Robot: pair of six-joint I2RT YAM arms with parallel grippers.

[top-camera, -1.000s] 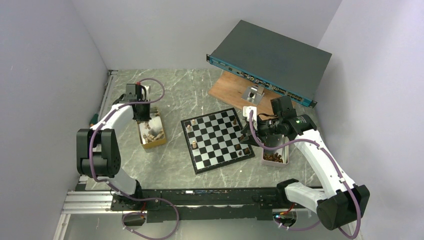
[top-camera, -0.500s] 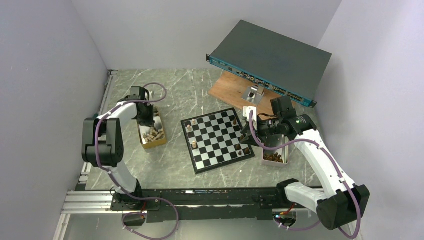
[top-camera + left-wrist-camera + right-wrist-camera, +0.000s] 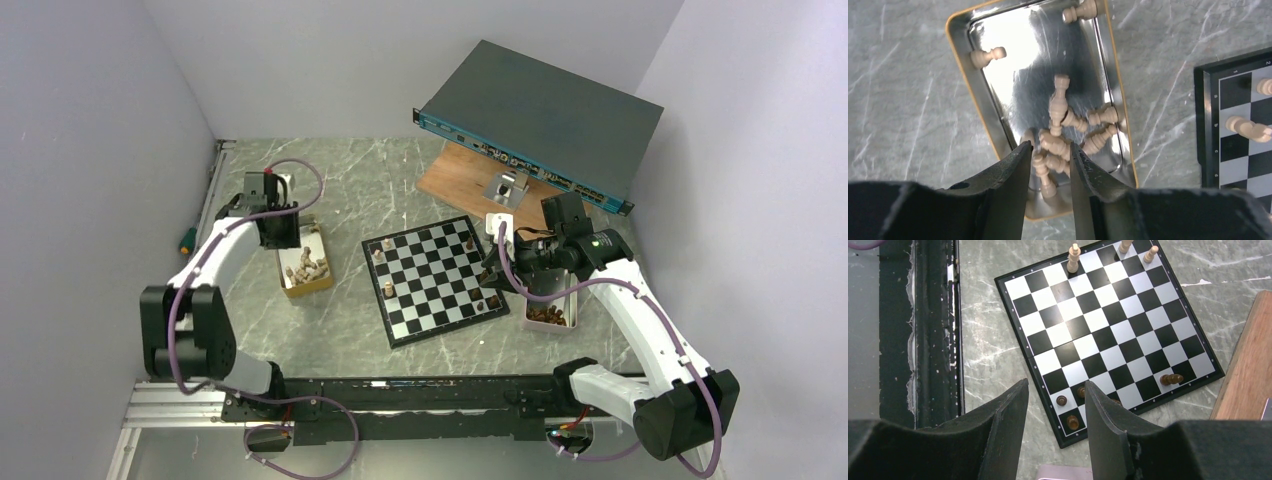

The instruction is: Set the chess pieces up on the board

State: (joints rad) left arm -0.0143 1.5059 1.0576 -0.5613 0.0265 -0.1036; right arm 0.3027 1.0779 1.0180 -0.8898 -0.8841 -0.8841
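- The left gripper (image 3: 1048, 159) hangs over the middle of the tin (image 3: 1013, 40). Its jaws are apart and nothing is clamped.
- Light pieces (image 3: 1058, 107) lie heaped in the tin just beneath the fingers, with two more loose at its far end.
- The tin sits toward the left edge of the table (image 3: 380, 180), well apart from the board (image 3: 435, 278).
- The board lies flat about mid-table, turned askew and a little nearer the right edge.
- The right gripper (image 3: 1055, 400) hovers over the board's corner nearest the table's right edge, jaws open and empty.
- A few dark pieces (image 3: 1068, 422) stand on squares by that corner.
- Another piece (image 3: 1172, 379), also dark, stands upright near the board edge that faces the plank (image 3: 1243, 375).
- Three more light ones stand along the board's opposite edge.
- A tray (image 3: 572, 300) of dark ones sits just beside the board, toward the right edge.
- The plank lies toward the far right corner, with a switch (image 3: 540, 110) propped over it.
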